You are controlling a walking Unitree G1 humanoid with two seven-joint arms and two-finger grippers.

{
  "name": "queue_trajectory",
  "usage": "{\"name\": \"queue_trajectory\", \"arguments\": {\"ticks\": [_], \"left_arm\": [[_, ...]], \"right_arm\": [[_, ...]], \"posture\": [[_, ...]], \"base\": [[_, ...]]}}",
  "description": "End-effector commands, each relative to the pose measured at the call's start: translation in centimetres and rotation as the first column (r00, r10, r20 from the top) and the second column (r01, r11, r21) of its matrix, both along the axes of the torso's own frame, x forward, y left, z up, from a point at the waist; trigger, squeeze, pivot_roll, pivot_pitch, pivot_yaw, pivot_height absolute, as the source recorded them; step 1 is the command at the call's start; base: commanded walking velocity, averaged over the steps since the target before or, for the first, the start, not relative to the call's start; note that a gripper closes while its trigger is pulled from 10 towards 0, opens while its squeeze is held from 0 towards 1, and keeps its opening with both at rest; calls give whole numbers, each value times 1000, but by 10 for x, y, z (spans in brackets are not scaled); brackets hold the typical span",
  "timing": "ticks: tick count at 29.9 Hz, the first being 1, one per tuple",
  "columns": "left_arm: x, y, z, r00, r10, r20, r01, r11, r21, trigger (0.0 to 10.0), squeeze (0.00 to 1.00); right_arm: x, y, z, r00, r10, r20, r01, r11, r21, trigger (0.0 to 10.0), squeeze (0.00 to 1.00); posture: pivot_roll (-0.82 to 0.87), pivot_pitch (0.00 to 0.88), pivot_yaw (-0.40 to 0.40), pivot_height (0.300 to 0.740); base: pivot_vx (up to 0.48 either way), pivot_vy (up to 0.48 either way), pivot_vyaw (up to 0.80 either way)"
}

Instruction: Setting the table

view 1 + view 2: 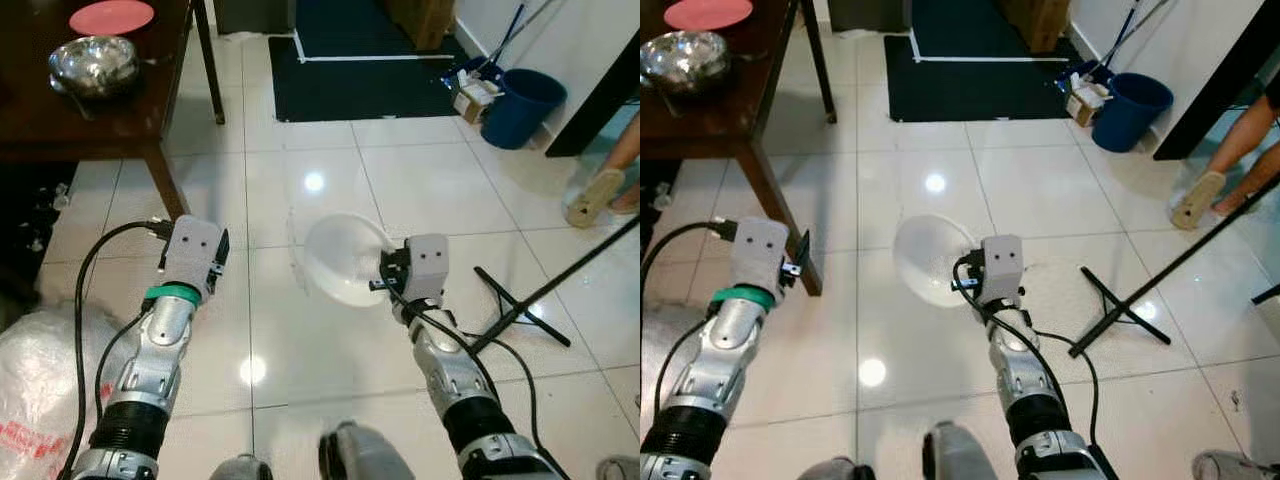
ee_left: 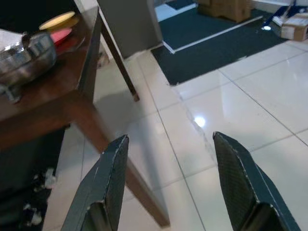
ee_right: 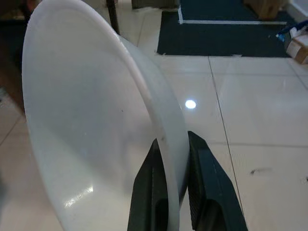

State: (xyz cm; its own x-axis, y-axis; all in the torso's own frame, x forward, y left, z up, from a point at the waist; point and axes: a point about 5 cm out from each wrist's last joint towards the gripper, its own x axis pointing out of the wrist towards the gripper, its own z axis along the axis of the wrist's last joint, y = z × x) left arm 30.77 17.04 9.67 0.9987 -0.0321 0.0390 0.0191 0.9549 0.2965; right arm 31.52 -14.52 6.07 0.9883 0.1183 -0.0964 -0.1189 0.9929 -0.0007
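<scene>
My right gripper [image 1: 381, 272] is shut on the rim of a white bowl [image 1: 343, 258], held above the tiled floor in front of me. Seen from the right wrist, the bowl [image 3: 86, 125] stands on edge with its rim pinched between the two black fingers [image 3: 204, 183]. My left gripper [image 2: 168, 183] is open and holds nothing, raised near the corner leg of a dark wooden table [image 1: 60, 120] at the left. On that table sit a silver metal bowl [image 1: 94, 63] and a pink plate [image 1: 112, 16]; a yellow plate [image 2: 57, 20] lies further back.
A dark rug [image 1: 360, 70] lies ahead. A blue bucket [image 1: 525, 105] and a mop stand at the far right. A person's foot in a slipper [image 1: 596, 196] is at the right edge. A black stand's legs [image 1: 520, 305] spread on the floor to my right. A plastic bag [image 1: 40, 380] lies at my left.
</scene>
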Motion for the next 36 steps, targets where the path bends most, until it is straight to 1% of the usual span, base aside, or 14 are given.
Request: {"name": "queue_trajectory", "arguments": {"ticks": [1,26,28,30,33,36], "left_arm": [[0,-2,-2,1000,-9,-7,9,1000,6,10000,0],[3,-6,2,1000,-20,5,20,1000,-3,10000,0],[6,-8,7,999,-25,21,25,1000,-11,10000,0],[6,-8,7,999,-25,21,25,1000,-11,10000,0],[9,-9,14,999,-31,40,32,999,-14,10000,0],[10,-10,16,999,-31,45,31,999,-16,10000,0]], "right_arm": [[-1,-2,-2,1000,-10,-4,10,1000,2,10000,0],[-1,-1,-2,1000,-17,-7,17,1000,5,10000,0],[-1,0,-1,1000,-17,-3,17,1000,7,10000,0],[-1,0,-1,1000,-17,-3,17,1000,7,10000,0],[0,2,-1,1000,-17,1,17,1000,13,10000,0],[-1,3,-1,1000,-15,-1,15,1000,16,10000,0]], "posture": [[-113,0,29,740],[-117,0,36,740],[-110,0,43,740],[-110,0,43,740],[-101,0,45,740],[-100,0,44,740]], "base": [[461,0,0],[464,0,0],[465,0,0],[465,0,0],[464,0,0],[465,0,0]]}}
